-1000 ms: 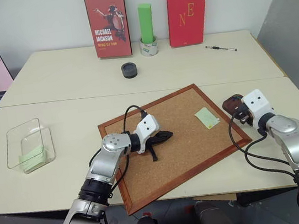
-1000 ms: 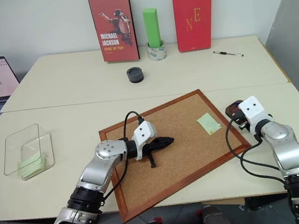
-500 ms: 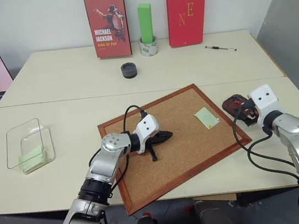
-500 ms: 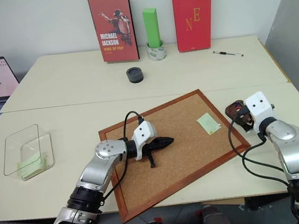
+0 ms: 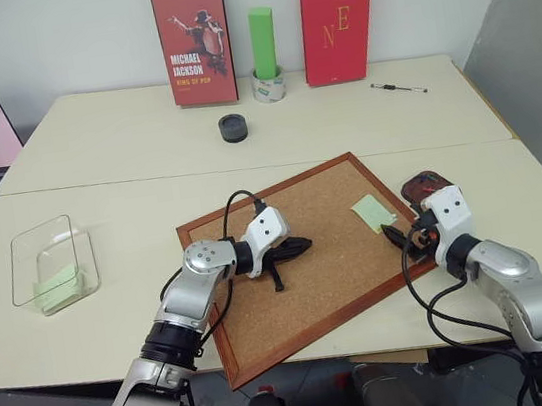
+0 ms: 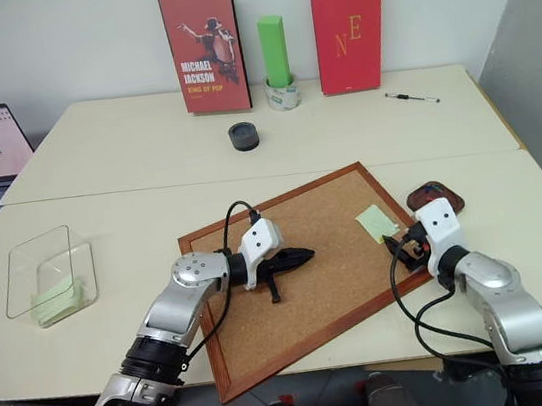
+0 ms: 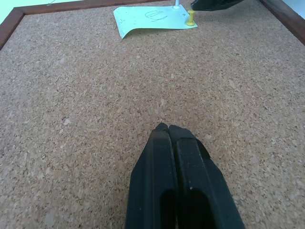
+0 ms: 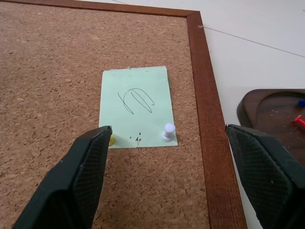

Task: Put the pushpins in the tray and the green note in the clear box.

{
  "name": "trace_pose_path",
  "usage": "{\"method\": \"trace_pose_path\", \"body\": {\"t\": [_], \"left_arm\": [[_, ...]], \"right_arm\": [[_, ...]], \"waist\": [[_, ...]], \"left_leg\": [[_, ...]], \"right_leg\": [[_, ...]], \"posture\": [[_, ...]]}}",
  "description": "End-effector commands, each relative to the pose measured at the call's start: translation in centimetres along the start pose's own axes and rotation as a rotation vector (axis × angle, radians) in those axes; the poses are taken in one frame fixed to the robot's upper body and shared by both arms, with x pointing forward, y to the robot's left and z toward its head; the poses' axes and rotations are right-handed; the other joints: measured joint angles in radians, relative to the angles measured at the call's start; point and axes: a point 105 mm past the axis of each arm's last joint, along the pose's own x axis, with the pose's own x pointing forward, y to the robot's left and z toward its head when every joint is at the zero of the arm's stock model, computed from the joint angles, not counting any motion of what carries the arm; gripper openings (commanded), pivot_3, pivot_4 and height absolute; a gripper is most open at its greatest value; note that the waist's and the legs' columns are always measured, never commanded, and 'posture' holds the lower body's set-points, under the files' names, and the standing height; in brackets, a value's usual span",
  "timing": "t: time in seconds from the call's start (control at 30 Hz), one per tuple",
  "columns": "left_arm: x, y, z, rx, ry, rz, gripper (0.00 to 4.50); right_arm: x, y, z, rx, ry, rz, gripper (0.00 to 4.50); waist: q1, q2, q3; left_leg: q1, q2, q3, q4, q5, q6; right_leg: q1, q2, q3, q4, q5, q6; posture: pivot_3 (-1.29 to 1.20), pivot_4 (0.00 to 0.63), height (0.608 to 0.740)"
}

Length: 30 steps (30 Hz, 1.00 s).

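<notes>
A robot's right gripper hangs low over the near right corner of a wood-framed corkboard, its two black fingers spread wide on either side of a small pale-green paper note with a pen scribble on it. The note lies flat on the cork, fixed along its near edge by two tiny pushpins: a white-headed one and a yellow-headed one half hidden behind one finger. Just beyond the board's frame on that side sits a small dark reddish-brown tray with rounded corners, already holding at least one red pin and what looks like a blue one. Nearer the board's middle, the left gripper rests just above the bare cork with its fingers pressed together and nothing between them. Well apart, on the pale tabletop at the robot's left, a clear plastic box with low walls holds a pale green slip. The step in hand appears to be pulling the remaining pins; the next move likely calls for centring on one small head and closing narrowly enough to lift it without snagging the paper. Only with both pins out can the note go to the box.
</notes>
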Motion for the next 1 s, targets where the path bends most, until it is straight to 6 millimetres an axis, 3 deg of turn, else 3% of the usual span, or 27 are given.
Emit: {"method": "trace_pose_path", "body": {"t": [0.03,0.2,0.43,0.77,1.0], "left_arm": [[-0.1,-0.1,-0.3,0.011,0.024,-0.015,0.0],[-0.1,0.0,-0.3,0.014,0.025,-0.014,0.0],[-0.1,0.0,-0.3,0.018,0.026,-0.013,0.0],[-0.2,0.1,-0.4,0.02,0.027,-0.012,0.0],[-0.2,-0.1,-0.5,0.018,0.029,-0.017,0.0]], "right_arm": [[0.5,-0.7,1.2,-0.028,-0.056,-0.043,4.05],[0.9,-1.3,0.8,-0.03,-0.048,-0.069,3.51],[1.0,-1.0,0.4,-0.024,-0.034,-0.056,1.85],[1.0,-0.3,0.8,-0.02,-0.052,-0.027,0.11],[0.5,0.0,2.3,-0.015,-0.117,-0.019,0.01]], "waist": [[0.0,0.0,0.0],[0.0,0.0,0.0],[0.0,0.0,0.0],[0.0,0.0,0.0],[0.0,0.0,0.0]], "left_leg": [[0.0,0.0,0.0,0.0,0.0,0.0],[0.0,0.0,0.0,-0.001,0.0,0.0],[0.0,0.0,0.0,0.0,0.0,0.0],[0.0,0.0,0.0,0.0,0.0,0.0],[0.0,0.0,0.0,0.0,0.0,0.0]], "right_leg": [[0.0,0.0,0.0,0.0,0.0,0.0],[0.0,0.0,0.0,0.0,0.0,0.0],[0.0,0.0,0.0,0.0,0.0,0.0],[0.0,0.0,0.0,0.0,0.0,0.0],[0.0,0.0,0.0,0.0,0.0,0.0]], "posture": [[0.0,0.15,0.74],[0.0,0.15,0.74],[0.0,0.15,0.74],[0.0,0.15,0.74],[0.0,0.15,0.74]]}}
